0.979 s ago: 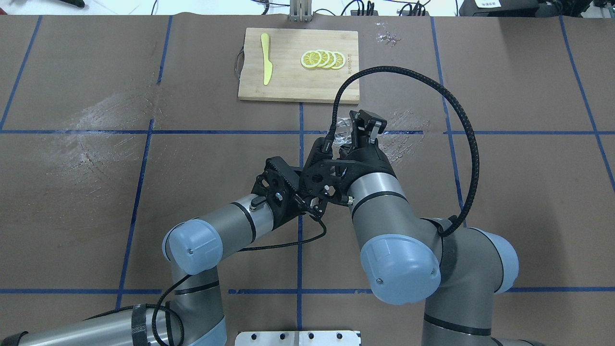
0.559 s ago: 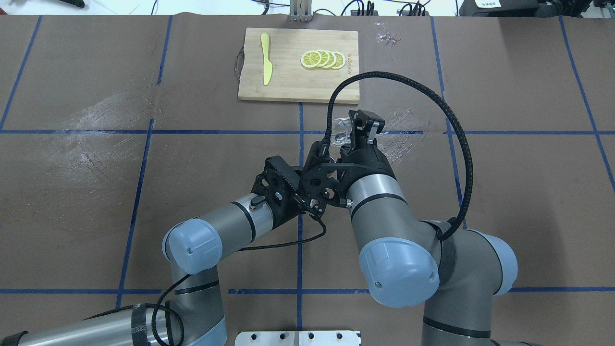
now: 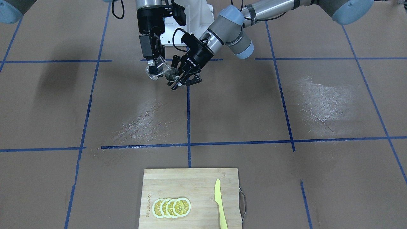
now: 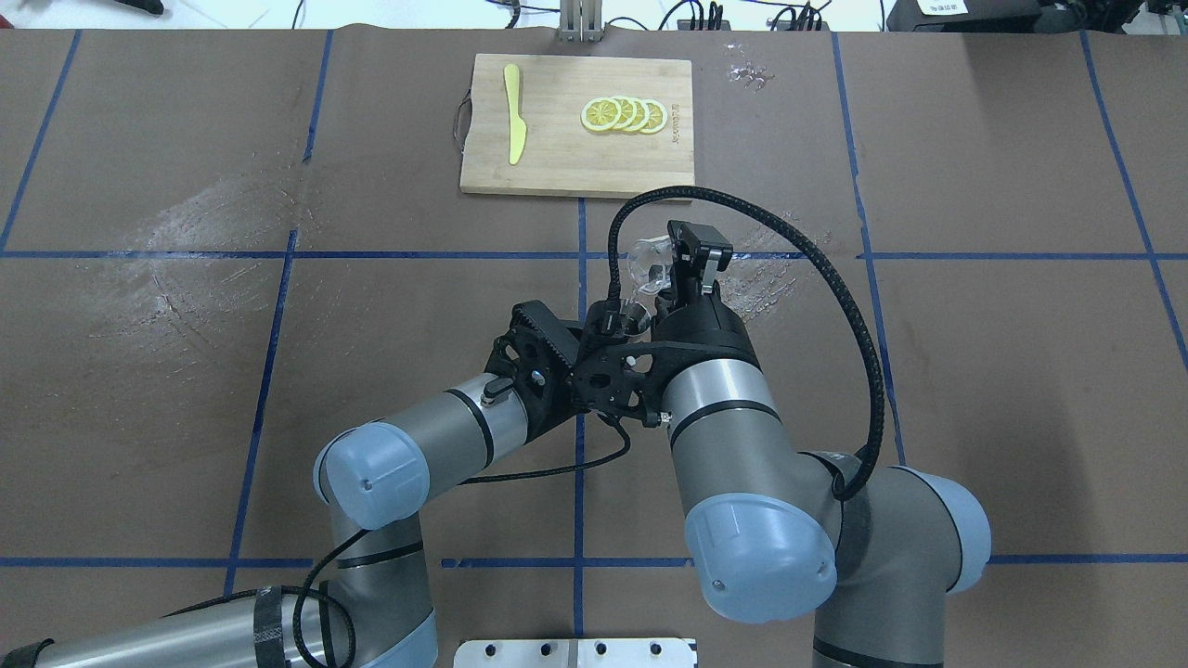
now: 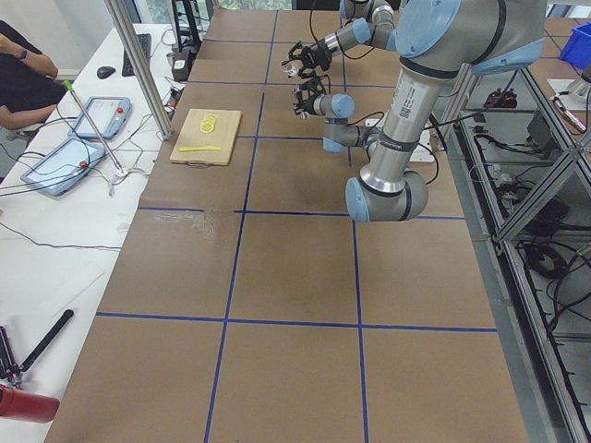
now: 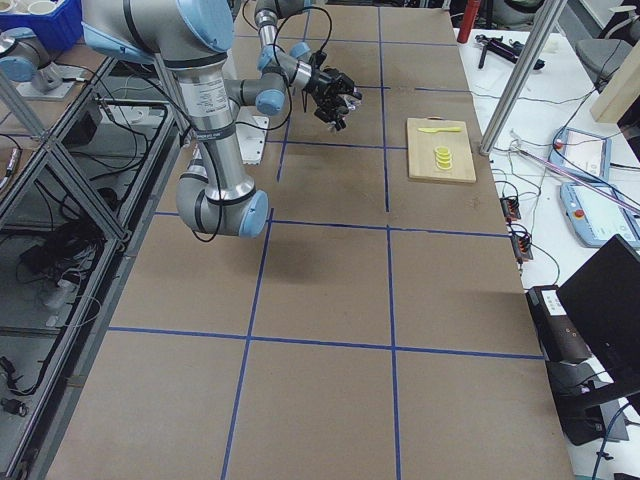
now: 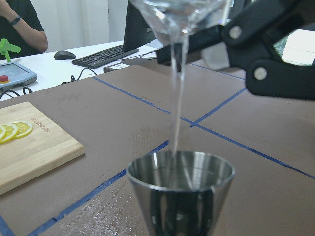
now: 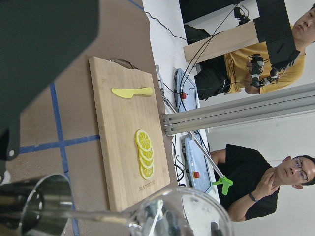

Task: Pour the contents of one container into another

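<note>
My right gripper (image 3: 155, 67) is shut on a clear glass (image 3: 161, 69), also clear in the overhead view as the glass (image 4: 645, 258), and holds it tipped over. A thin stream of clear liquid (image 7: 177, 98) runs from the glass (image 7: 179, 12) down into a steel jigger (image 7: 181, 191). My left gripper (image 3: 179, 79) is shut on that jigger (image 3: 173, 75) and holds it upright just below the glass lip. Both hang above the table near its centre line. In the overhead view the right wrist hides part of the left gripper.
A wooden cutting board (image 4: 557, 139) at the far side carries lemon slices (image 4: 624, 114) and a yellow knife (image 4: 513, 113). Wet smears mark the brown table (image 3: 146, 121). People sit at a desk (image 5: 55, 185) past the table's far edge.
The right wrist has rolled slightly, tipping the glass further over the jigger. Its cable loop has dropped lower. The left arm has stayed put.
</note>
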### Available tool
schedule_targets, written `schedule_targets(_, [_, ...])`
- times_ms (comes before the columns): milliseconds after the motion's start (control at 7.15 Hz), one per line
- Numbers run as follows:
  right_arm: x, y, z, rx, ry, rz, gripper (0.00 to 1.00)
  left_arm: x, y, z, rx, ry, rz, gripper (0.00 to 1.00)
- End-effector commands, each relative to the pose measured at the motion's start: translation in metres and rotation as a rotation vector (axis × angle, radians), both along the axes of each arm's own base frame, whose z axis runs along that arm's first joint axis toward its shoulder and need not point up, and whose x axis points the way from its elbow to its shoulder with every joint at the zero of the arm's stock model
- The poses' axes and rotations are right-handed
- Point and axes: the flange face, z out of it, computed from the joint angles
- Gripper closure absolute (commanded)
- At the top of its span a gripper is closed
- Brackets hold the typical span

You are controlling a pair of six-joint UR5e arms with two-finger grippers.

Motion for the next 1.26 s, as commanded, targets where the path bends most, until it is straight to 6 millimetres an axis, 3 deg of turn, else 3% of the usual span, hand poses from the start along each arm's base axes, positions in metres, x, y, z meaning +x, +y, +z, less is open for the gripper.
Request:
schedule_targets(0, [-0.0025, 0.0028, 0.0011, 0.029, 0.049, 0.006, 1.0, 0.0, 0.0, 0.0, 0.0, 0.0, 0.0, 1.0])
schedule_targets(420, [-0.0012, 0.0037, -0.0026, 0.023, 0.0, 0.017, 1.0, -0.0002, 0.0, -0.0001, 0.0, 0.001, 0.0, 1.0])
schedule_targets(1119, [0.0054, 0.0015, 0.0029, -0.123, -0.415, 0.131, 1.0, -0.0081, -0.005, -0.0023, 0.01, 0.034, -0.011, 1.0])
